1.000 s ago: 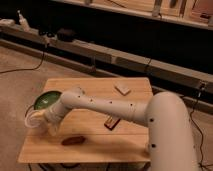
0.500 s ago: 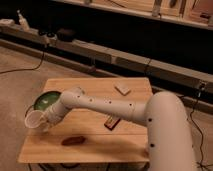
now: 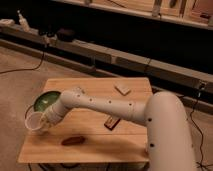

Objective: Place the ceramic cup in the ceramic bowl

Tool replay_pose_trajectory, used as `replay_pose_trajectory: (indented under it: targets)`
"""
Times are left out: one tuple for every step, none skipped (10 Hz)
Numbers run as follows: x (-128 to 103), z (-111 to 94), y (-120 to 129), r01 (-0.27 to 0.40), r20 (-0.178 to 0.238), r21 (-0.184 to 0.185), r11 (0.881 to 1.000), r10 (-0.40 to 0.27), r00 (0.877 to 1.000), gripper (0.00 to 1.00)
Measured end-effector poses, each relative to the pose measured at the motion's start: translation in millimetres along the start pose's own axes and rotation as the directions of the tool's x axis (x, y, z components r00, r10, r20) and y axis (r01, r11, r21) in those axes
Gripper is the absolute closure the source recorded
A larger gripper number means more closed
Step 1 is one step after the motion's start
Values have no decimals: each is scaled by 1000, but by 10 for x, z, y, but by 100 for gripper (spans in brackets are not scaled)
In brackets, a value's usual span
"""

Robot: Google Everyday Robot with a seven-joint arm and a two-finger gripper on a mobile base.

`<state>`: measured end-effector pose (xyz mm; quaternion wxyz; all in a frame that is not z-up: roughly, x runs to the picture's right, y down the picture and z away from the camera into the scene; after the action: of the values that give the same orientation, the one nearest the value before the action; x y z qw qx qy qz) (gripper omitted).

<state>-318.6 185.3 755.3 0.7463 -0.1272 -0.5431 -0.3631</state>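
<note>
The ceramic cup (image 3: 35,121): small, pale white, round, wide-mouthed. It is upright with the open mouth facing up. It is standing at the 9 o'clock edge of the tabletop (image 3: 100,142). The gripper (image 3: 45,125) is at the cup's 3 o'clock side, jaws closing on its wall.

The ceramic bowl (image 3: 46,100): shallow, round, glossy green with a darker rim, wider than the cup. It sits upright on the tabletop, near the cup at its 1 o'clock.

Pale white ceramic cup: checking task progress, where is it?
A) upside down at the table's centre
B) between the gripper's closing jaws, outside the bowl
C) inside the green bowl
B: the pale white ceramic cup stands on the table between the gripper's closing jaws, beside the shallow green ceramic bowl.
</note>
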Motion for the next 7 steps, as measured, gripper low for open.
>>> replay_pose_trajectory:
  targets:
    - [6,-5,1,-3,0,-1,1000,3,1000,87]
    - [17,-11,2,-6,-2,-2,1000,6,1000,96]
    - [23,-14,2,-9,-2,-2,1000,9,1000,100]
    - [34,-18,1,-13,-5,-2,1000,13,1000,100]
    - [46,-26,0,-16,-11,-1,1000,16,1000,100]
    - [58,-43,-6,-20,-21,2,1000,20,1000,100]
    - [72,-69,-13,-23,-33,8,1000,24,999,100]
